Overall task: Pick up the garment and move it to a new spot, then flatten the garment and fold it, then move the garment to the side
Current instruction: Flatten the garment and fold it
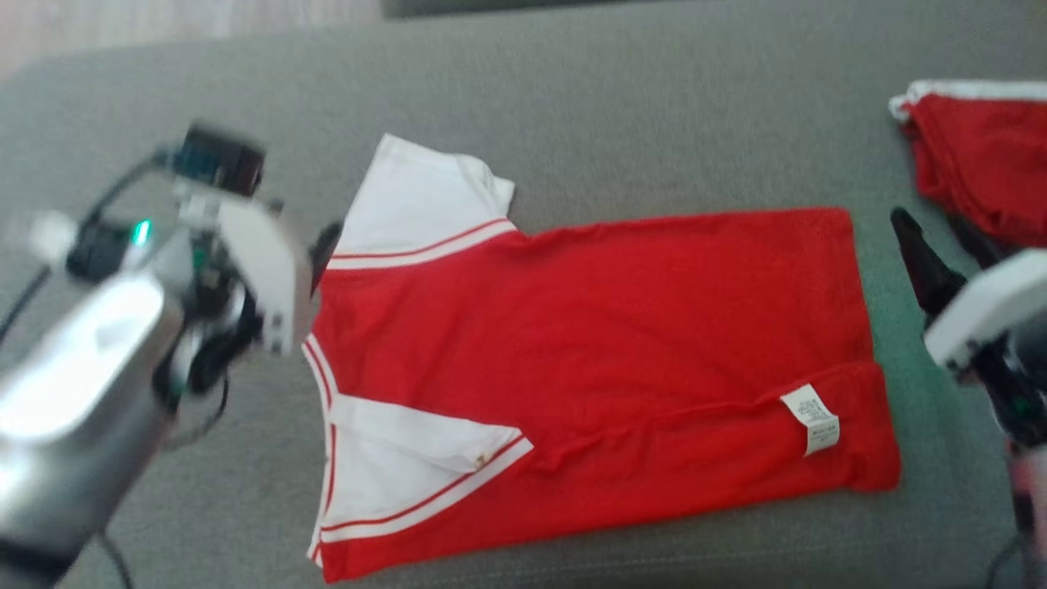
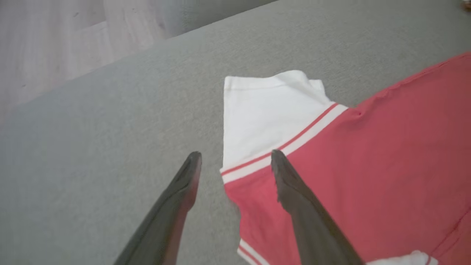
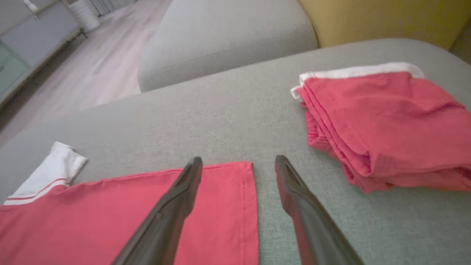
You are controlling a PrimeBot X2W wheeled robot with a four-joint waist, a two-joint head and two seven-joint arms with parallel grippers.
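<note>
Left tool (image 2: 235,154) and right tool (image 3: 238,159) both wide open, empty. I'd pinch the shirt (image 1: 589,327) along its far edge evenly, then fold nearward.

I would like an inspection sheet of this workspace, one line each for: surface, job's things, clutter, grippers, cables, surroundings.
Surface: grey cushion, smooth.
Job's things: red shirt with white sleeves, lying flat, near long side folded over, label showing.
Clutter: folded red pile at the right, apart from the shirt.
Grippers: left gripper open at the sleeve end; right gripper open at the hem end; both hold nothing.
Cables: dark cables on the left arm, off the shirt.
Surroundings: pale floor, second cushion, yellow panel.
</note>
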